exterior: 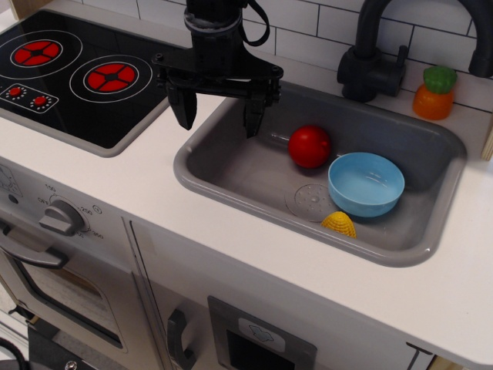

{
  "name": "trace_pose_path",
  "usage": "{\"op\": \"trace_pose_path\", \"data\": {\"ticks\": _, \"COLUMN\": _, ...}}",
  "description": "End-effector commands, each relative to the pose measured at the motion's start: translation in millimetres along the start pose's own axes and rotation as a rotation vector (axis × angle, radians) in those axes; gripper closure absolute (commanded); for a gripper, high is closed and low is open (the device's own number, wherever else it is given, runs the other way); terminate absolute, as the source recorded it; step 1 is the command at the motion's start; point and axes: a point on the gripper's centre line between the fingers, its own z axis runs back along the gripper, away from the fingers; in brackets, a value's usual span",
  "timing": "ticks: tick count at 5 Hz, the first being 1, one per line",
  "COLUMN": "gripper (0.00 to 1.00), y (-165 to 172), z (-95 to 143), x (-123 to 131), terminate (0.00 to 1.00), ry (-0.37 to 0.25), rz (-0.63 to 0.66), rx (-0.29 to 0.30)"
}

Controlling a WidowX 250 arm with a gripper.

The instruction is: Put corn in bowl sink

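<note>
The yellow corn (339,224) lies on the floor of the grey sink (231,181), near its front wall. It touches or nearly touches the front edge of the light-blue bowl (366,183), which stands upright and empty in the sink. My gripper (218,116) is open and empty. It hangs over the sink's back left corner, well left of the corn and the bowl.
A red ball (310,146) rests in the sink just left of the bowl. The dark faucet (373,54) stands behind the sink. An orange-and-green toy (434,92) sits on the counter at the back right. A black stove top (69,77) lies to the left.
</note>
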Motion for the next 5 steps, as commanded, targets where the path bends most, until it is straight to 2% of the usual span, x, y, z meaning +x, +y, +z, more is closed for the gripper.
{"op": "trace_pose_path", "data": {"ticks": 1, "gripper": 0.0, "y": 0, "z": 0, "x": 0, "terminate": 0.0, "ry": 0.0, "rz": 0.0, "rx": 0.0}}
{"op": "trace_pose_path", "data": {"ticks": 2, "gripper": 0.0, "y": -26, "z": -14, "x": -3, "terminate": 0.0, "ry": -0.012, "rz": -0.03, "rx": 0.012}}
{"op": "trace_pose_path", "data": {"ticks": 3, "gripper": 0.0, "y": -50, "z": -17, "x": -8, "terminate": 0.0, "ry": 0.038, "rz": -0.084, "rx": -0.043}}
{"op": "trace_pose_path", "data": {"ticks": 4, "gripper": 0.0, "y": -74, "z": -23, "x": -20, "terminate": 0.0, "ry": 0.056, "rz": -0.137, "rx": -0.08}}
{"op": "trace_pose_path", "data": {"ticks": 5, "gripper": 0.0, "y": -93, "z": -39, "x": -29, "terminate": 0.0, "ry": 0.059, "rz": -0.184, "rx": -0.081}}
